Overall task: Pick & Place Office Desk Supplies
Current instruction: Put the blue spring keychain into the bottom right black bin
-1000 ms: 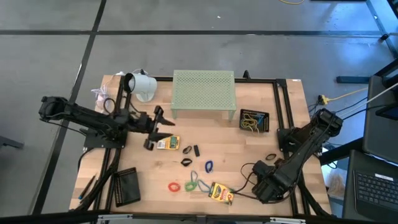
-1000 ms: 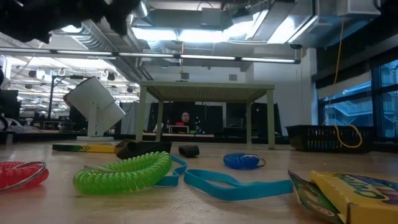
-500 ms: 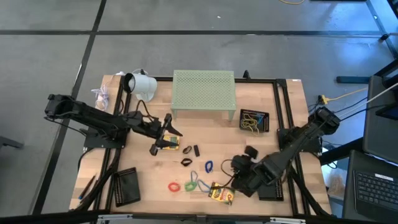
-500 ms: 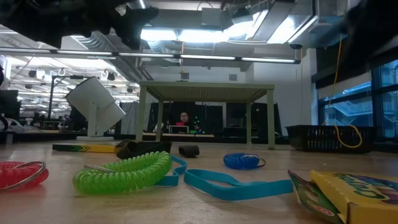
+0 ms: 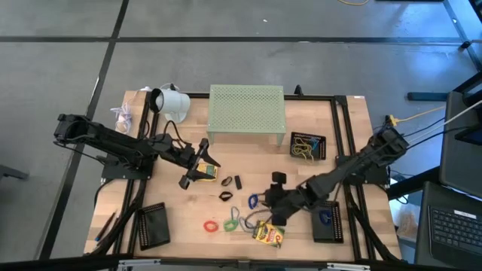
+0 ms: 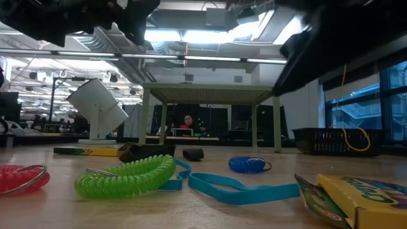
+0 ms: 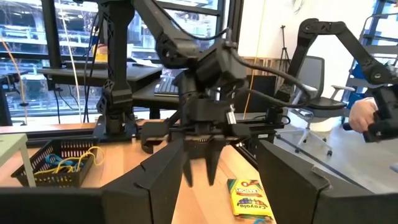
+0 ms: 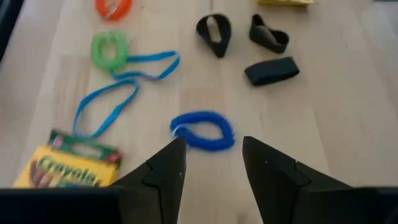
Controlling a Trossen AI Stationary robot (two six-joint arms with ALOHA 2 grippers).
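Two yellow-and-green crayon boxes lie flat on the table: one crayon box [image 5: 202, 173] toward the middle left, the other crayon box [image 5: 267, 233] at the near edge, turned askew. Between them are scattered a blue coil loop [image 5: 252, 201], a green coil loop [image 5: 231, 223] touching a flat blue band [image 5: 245, 223], and a red coil loop [image 5: 211, 225] beside the green one. Three small black clips [image 5: 226, 196] lie close together, apart from the coils.

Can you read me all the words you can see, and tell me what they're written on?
"Crayola": on the yellow-and-green crayon box near the right gripper.
The other crayon box, under the left gripper: print too small to read.
The crayon box's side in the low view: letters too blurred.
Nothing else carries words.
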